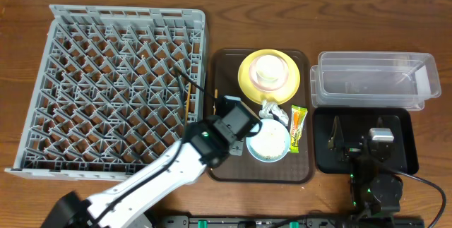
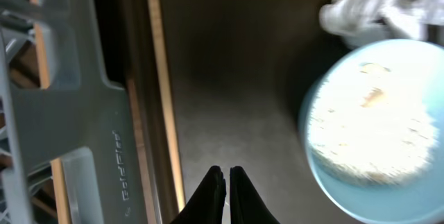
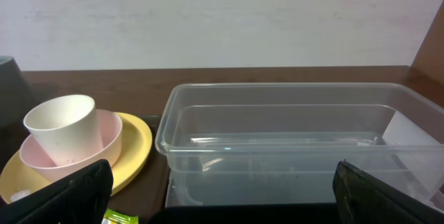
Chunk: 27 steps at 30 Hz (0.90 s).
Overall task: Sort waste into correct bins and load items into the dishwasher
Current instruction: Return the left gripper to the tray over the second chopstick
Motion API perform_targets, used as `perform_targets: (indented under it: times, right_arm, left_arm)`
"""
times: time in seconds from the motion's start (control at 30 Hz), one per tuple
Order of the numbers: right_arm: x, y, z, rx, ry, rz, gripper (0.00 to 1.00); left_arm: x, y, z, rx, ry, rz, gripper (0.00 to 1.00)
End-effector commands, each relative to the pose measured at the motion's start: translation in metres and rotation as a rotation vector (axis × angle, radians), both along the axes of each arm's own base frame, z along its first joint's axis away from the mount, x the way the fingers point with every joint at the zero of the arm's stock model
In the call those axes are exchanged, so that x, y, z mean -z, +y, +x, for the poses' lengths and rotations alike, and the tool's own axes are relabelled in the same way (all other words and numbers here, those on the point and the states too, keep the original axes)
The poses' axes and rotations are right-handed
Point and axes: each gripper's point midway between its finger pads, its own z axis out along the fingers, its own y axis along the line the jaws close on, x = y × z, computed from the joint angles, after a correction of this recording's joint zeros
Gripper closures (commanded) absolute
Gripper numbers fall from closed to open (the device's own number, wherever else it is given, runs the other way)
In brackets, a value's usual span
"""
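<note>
Left tool [image 2: 226,180] pinched shut (over brown tray [image 2: 229,78]) — right tool [image 3: 223,195] spread wide.

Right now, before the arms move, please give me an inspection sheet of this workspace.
surface: wooden table; brown tray in the middle
job's things: grey rack at left; yellow plate, white cup, napkin, wrapper, blue bowl of rice on the brown tray; chopstick along its left edge; clear container and black tray at right
clutter: pink bowl under the cup
grippers: left gripper shut, holding nothing seen; right gripper open, above the black tray
cables: black cable near the right arm's base
surroundings: white wall behind the table
</note>
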Motion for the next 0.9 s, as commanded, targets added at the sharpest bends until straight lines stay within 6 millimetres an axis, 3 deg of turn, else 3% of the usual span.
perform_targets:
  times: [0.0,0.3,0.47,0.87]
  right_arm:
    - [0.001,-0.002,0.0,0.012,0.002,0.012,0.01]
    - [0.001,-0.002,0.0,0.012,0.001,0.013,0.01]
    - [0.001,-0.002,0.0,0.012,0.002,0.013,0.01]
    - [0.001,-0.002,0.0,0.012,0.002,0.012,0.01]
  left_arm:
    - [0.017,0.012,0.005,-0.103,-0.033,0.095,0.92]
    - [0.062,0.023,0.0,-0.131,0.041,0.239,0.92]
    - [0.077,0.027,-0.004,-0.127,0.073,0.287,0.92]
    - [0.076,0.029,-0.003,-0.128,0.07,0.297,0.92]
